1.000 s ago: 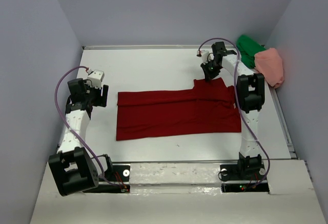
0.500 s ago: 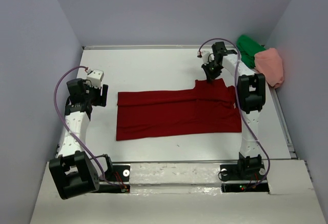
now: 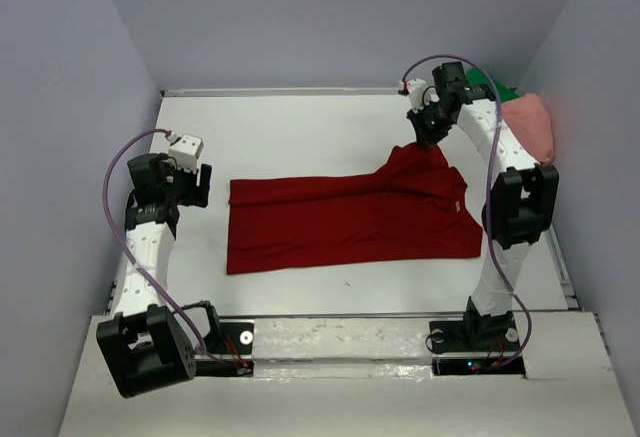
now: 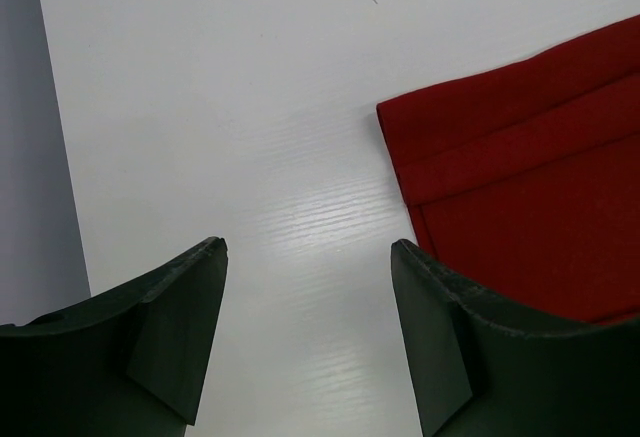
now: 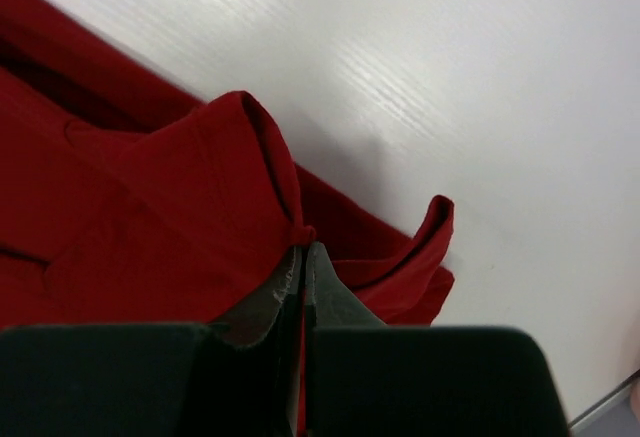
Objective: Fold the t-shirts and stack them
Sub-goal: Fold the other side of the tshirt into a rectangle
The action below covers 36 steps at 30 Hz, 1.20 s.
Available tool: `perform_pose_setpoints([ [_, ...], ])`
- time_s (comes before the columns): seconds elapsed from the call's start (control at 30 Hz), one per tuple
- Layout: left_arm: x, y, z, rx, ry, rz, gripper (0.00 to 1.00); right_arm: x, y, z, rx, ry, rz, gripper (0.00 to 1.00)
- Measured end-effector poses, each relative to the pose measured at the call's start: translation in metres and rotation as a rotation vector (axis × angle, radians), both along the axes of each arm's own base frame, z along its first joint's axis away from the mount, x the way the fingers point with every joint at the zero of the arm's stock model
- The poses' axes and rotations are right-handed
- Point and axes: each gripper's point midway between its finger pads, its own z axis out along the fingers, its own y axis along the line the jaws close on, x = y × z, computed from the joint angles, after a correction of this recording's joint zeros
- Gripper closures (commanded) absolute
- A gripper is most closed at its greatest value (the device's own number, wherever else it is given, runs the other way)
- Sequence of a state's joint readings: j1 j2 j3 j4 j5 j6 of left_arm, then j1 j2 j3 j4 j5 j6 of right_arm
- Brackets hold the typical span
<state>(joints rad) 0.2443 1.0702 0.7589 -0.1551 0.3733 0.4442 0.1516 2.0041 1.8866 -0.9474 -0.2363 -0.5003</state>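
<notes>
The dark red t-shirt is lying as a long band across the middle of the worktop. I am pinching its far right corner off the surface with my right fingers. The green t-shirt and salmon pink t-shirt are sitting bunched at the far right, while my left fingers are hanging spread just left of the red one.

A robotics lab test cell is indicated: a bare white table is enclosed on three sides by plain grey walls. A left arm and a right arm are bolted at its near edge, and purple cables are looped over its sides.
</notes>
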Motion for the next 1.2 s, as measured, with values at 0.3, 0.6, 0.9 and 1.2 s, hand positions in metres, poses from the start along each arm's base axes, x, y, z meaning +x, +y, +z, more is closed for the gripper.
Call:
perform_pose_setpoints([
  [0.3, -0.001, -0.005, 0.006, -0.011, -0.02, -0.024, 0.23, -0.076, 0.01, -0.006, -0.019, 0.129, 0.055, 1.0],
  [0.6, -0.002, -0.007, 0.006, -0.017, -0.018, -0.035, 0.23, -0.14, 0.013, -0.028, -0.047, 0.256, 0.092, 1.0],
  [0.9, -0.003, -0.008, 0.005, -0.02, -0.013, -0.037, 0.23, -0.183, 0.015, -0.057, -0.068, 0.371, 0.106, 1.0],
  [1.2, -0.004, -0.009, 0.0, -0.03, 0.006, -0.042, 0.23, -0.212, 0.033, -0.074, -0.035, 0.464, 0.146, 0.48],
])
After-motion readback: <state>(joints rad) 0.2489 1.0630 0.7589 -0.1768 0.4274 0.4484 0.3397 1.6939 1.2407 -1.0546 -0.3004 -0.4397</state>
